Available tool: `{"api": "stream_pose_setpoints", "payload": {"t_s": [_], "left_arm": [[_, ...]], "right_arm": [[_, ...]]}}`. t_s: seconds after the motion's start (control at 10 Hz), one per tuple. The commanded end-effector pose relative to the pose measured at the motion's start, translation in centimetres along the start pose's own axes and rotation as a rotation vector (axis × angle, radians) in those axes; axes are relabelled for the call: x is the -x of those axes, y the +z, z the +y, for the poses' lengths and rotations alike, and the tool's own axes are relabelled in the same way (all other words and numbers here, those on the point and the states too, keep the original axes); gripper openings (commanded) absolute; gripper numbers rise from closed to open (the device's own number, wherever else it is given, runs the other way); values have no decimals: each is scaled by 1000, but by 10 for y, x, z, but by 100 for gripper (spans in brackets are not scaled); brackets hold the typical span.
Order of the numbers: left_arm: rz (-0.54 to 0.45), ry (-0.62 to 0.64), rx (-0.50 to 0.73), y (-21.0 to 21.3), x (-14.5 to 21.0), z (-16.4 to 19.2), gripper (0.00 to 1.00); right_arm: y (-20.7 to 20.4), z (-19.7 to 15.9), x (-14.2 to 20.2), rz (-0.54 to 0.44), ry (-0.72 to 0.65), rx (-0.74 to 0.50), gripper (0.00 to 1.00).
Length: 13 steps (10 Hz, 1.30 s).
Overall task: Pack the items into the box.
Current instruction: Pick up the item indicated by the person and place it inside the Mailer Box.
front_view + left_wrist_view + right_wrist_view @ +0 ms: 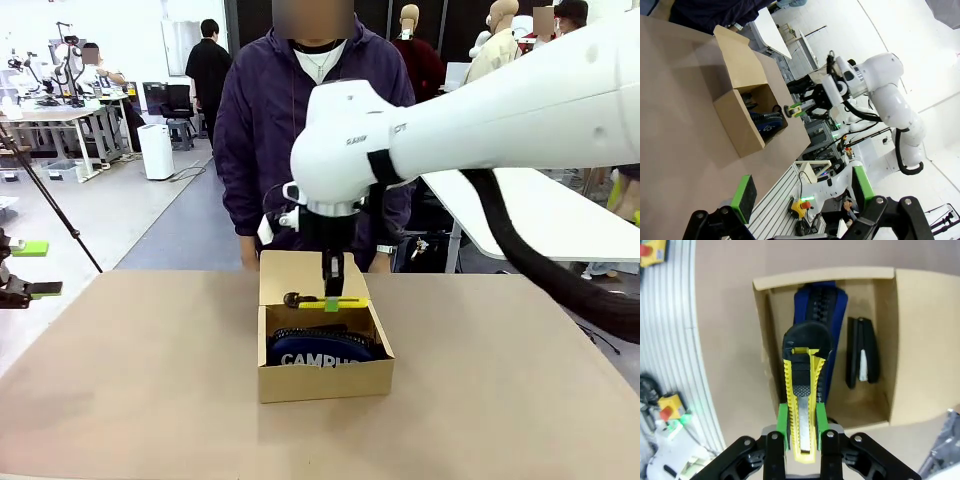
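The right gripper (333, 293), on a white arm reaching in from the right, gripped the yellow-and-black utility knife (352, 301) level above the open cardboard box (325, 383) at the middle of the table (140, 390). A navy pouch (320, 353) (white "CAMPUS" lettering toward the camera) lay inside, with the flap lid (292, 268) upright behind. A person (262, 130) in a dark jacket stood at the far edge. The left gripper (25, 268) hung open-jawed at far left.

pouch (816, 307) & stapler (862, 352) side by side in box (325, 381), knife (801, 405) over box, person (300, 110) behind
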<state>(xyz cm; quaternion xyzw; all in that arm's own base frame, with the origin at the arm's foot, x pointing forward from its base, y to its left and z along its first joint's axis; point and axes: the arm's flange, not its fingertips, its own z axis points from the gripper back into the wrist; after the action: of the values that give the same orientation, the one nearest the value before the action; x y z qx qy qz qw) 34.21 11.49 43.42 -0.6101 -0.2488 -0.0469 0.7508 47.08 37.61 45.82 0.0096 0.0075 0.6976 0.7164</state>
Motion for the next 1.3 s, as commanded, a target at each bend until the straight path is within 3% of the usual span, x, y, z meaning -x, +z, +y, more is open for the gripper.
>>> {"api": "stream_pose_setpoints", "payload": {"t_s": [0.0,0.6,0.7,0.8,0.9,1.2], "left_arm": [[6,10,2,2,1,-4,100],[6,10,2,2,1,-4,100],[6,10,2,2,1,-4,100],[6,10,2,2,1,-4,100],[6,10,2,2,1,-4,100],[6,10,2,2,1,-4,100]], "right_arm": [[-13,-11,-11,62,-26,0,0],[-27,-18,-8,57,-41,-12,0],[-28,-18,-7,49,-51,-10,36],[-28,-18,-6,45,-58,-18,93],[-28,-19,-4,45,-67,-15,100],[-28,-21,-1,44,-79,-15,100]]}}
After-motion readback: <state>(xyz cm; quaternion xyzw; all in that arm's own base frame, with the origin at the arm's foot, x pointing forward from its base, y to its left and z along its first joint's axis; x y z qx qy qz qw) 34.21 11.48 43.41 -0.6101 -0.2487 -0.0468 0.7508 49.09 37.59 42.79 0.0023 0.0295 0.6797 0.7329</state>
